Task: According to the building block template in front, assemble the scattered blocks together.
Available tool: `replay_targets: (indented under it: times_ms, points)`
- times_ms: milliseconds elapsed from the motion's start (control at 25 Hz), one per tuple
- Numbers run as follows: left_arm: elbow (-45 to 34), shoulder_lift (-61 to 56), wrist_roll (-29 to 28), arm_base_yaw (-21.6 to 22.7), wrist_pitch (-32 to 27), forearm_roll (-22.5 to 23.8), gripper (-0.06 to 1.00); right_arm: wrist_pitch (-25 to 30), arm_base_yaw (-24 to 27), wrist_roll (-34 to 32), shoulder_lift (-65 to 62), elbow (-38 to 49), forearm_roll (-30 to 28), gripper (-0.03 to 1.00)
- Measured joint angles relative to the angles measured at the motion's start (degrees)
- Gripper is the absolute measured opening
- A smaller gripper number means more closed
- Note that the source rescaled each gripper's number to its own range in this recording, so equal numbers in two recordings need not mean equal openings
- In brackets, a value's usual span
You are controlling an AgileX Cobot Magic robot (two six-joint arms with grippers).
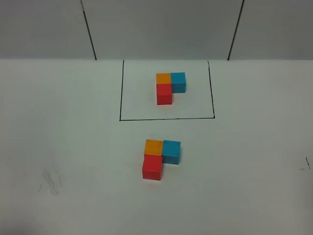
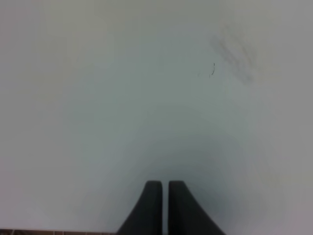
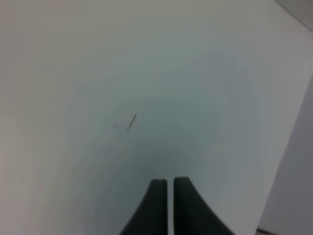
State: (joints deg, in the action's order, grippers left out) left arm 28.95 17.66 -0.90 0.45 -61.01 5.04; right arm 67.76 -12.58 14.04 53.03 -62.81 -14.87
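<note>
while both arms sat out of the overhead view, the work on the white tabletop (image 1: 58, 122) looked finished. the building block template (image 1: 169, 87) stood inside its black drawn rectangle (image 1: 120, 93) toward the far side: an orange cube and a blue cube side by side, with a red cube in front of the orange one. nearer the camera, outside the frame and well apart from it, the scattered blocks (image 1: 160, 157) were no longer scattered. the orange block (image 1: 153, 146) and the blue block (image 1: 171, 151) touched side by side, and the red block (image 1: 152, 167) touched the front of the orange one, giving the same l-shape with the same colour order. the group seemed turned very slightly against the template, and the blue block sat a touch nearer than the orange, but no gap showed between any pair.

the left claw (image 2: 165, 188) had its fingers together with only a thin slit between them, holding nothing, over bare tabletop near a faint smudge (image 2: 234, 58). the right claw (image 3: 169, 185) was likewise closed and empty, over bare tabletop near a small dark mark (image 3: 131, 122).

judging from this, the assembly was done, and at most a small squaring-up of the blue block remained.
</note>
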Motion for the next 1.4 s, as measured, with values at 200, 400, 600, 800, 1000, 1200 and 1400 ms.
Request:
replay_targets:
  times_ms: [200, 400, 600, 800, 1000, 1200, 1400]
  points:
    - [0.0, 0.0, 0.0, 0.0, 0.0, 0.0, 0.0, 1.8, 1.3, -6.6, -12.3, 6.6, -3.0, 0.0]
    - [0.0, 0.0, 0.0, 0.0, 0.0, 0.0, 0.0, 2.1, 1.4, -11.9, -22.3, 9.3, -3.2, 0.0]
    - [0.0, 0.0, -0.1, 0.0, 0.0, 0.0, 0.0, 2.2, 1.4, -18.1, -31.3, 13.8, -2.9, 0.0]
    - [0.0, 0.0, -0.1, 0.0, 0.0, 0.0, 0.0, 2.5, 1.4, -21.1, -35.8, 17.5, -3.0, 0.0]
    - [0.0, 0.0, -0.1, 0.0, 0.0, 0.0, 0.0, -1.1, 1.4, -20.4, -35.9, 17.7, -5.1, 0.0]
    - [0.0, 0.0, -0.1, 0.0, 0.0, 0.0, 0.0, -2.7, 1.4, -16.6, -35.9, 18.1, -0.4, 0.0]
    - [0.0, 0.0, -0.1, 0.0, 0.0, 0.0, 0.0, -2.1, 1.8, -11.3, -35.9, 18.1, 4.6, 0.0]
